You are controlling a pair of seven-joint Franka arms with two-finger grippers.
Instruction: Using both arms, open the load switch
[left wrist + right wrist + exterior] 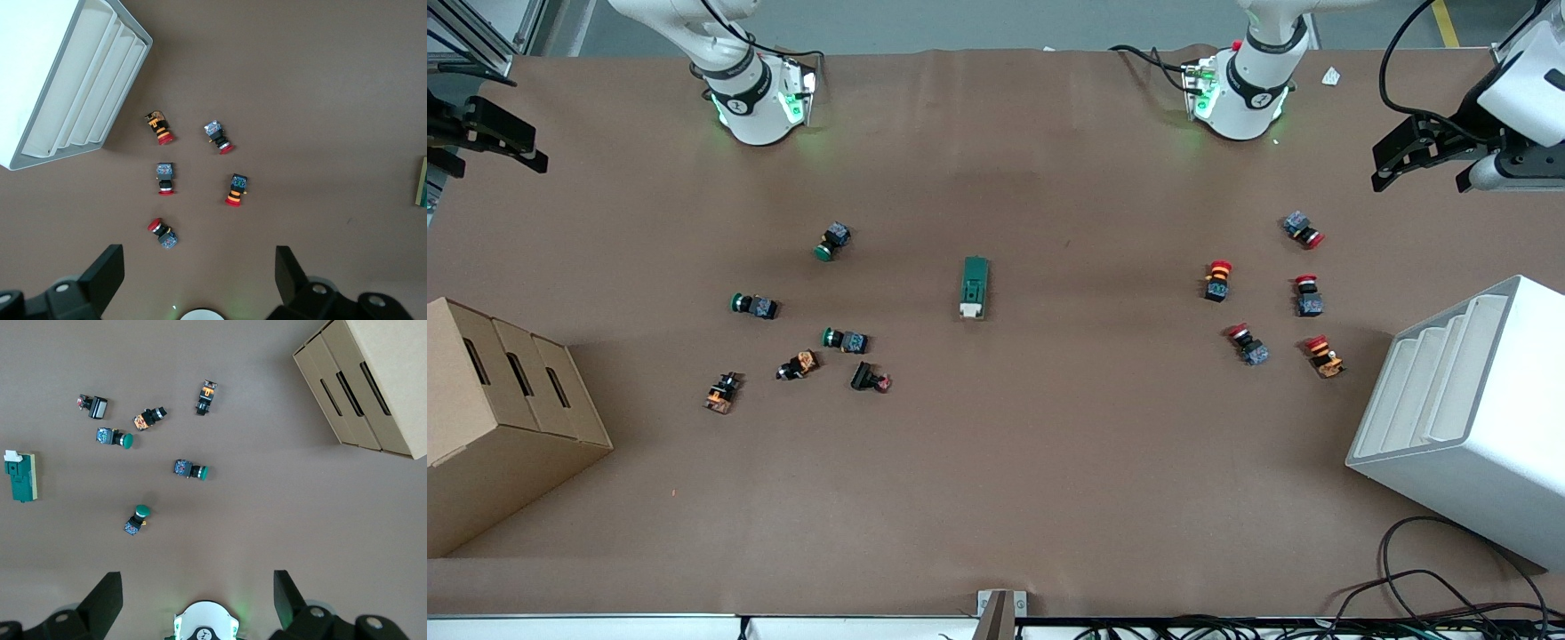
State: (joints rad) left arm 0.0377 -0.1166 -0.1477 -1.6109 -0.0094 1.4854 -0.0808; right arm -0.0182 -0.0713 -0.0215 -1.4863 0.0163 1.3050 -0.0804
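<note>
The load switch (975, 287), a dark green block with a white lever end, lies flat in the middle of the table, white end toward the front camera. It also shows in the right wrist view (20, 477), and only as a sliver at the edge of the left wrist view (421, 181). My left gripper (1418, 156) hangs high over the left arm's end of the table, open with nothing between its fingers (199, 273). My right gripper (489, 138) hangs high over the right arm's end, also open and holding nothing (198, 597). Both are well away from the switch.
Several green and black push buttons (836, 240) lie scattered toward the right arm's end, and several red ones (1218, 280) toward the left arm's end. A cardboard box (498, 418) stands at the right arm's end. A white slotted bin (1467, 418) stands at the left arm's end.
</note>
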